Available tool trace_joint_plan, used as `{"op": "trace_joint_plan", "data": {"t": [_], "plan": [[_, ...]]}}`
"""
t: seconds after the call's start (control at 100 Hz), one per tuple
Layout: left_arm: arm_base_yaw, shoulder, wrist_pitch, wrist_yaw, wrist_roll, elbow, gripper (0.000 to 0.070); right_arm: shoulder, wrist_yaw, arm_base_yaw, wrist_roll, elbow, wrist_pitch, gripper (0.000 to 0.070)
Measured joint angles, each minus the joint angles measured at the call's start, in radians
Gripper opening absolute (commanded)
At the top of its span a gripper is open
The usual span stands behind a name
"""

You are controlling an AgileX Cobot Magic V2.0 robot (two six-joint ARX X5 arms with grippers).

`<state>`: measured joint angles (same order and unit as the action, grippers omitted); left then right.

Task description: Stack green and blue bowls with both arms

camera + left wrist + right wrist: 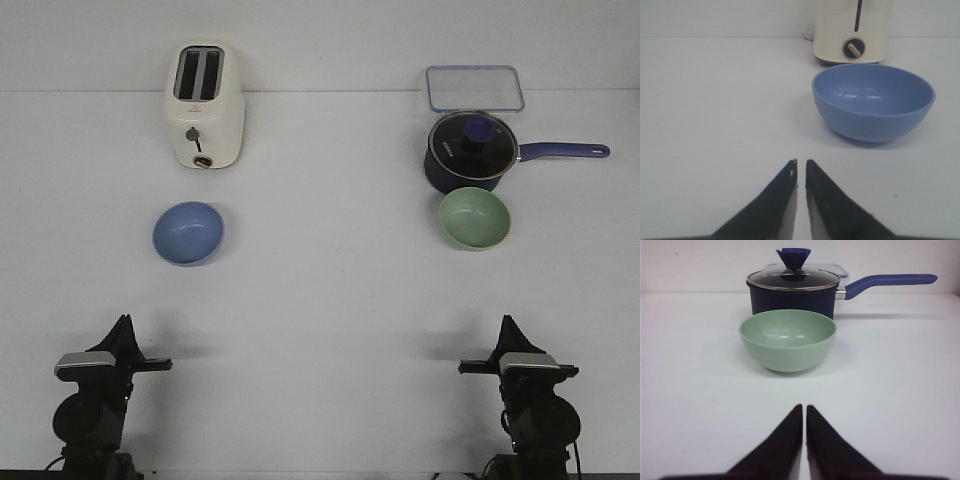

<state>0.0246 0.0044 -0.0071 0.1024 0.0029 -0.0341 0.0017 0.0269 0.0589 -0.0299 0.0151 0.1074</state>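
The periwinkle blue bowl (pixel 188 233) sits upright on the white table at the left, in front of a toaster; it also shows in the left wrist view (pixel 873 102). The sage green bowl (pixel 474 218) sits upright at the right, just in front of a navy saucepan; it also shows in the right wrist view (pixel 787 339). My left gripper (pixel 123 325) is shut and empty near the table's front edge, well short of the blue bowl, its tips in the left wrist view (pixel 801 162). My right gripper (pixel 507 322) is shut and empty, well short of the green bowl (pixel 804 407).
A cream toaster (pixel 204 104) stands at the back left. A dark navy lidded saucepan (pixel 470 151) with a long blue handle stands right behind the green bowl. A clear lidded container (pixel 475 87) lies at the back right.
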Motion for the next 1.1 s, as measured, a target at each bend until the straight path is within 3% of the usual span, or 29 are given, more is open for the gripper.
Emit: {"op": "trace_joint_plan", "data": {"t": [0.86,1.1], "plan": [[0.000,0.000,0.000,0.000,0.000,0.000,0.0015,0.000,0.001,0.000,-0.003,0.000,0.000,0.0010],[0.000,0.000,0.000,0.000,0.000,0.000,0.0015,0.000,0.027,0.000,-0.171,0.000,-0.009,0.0010]]}}
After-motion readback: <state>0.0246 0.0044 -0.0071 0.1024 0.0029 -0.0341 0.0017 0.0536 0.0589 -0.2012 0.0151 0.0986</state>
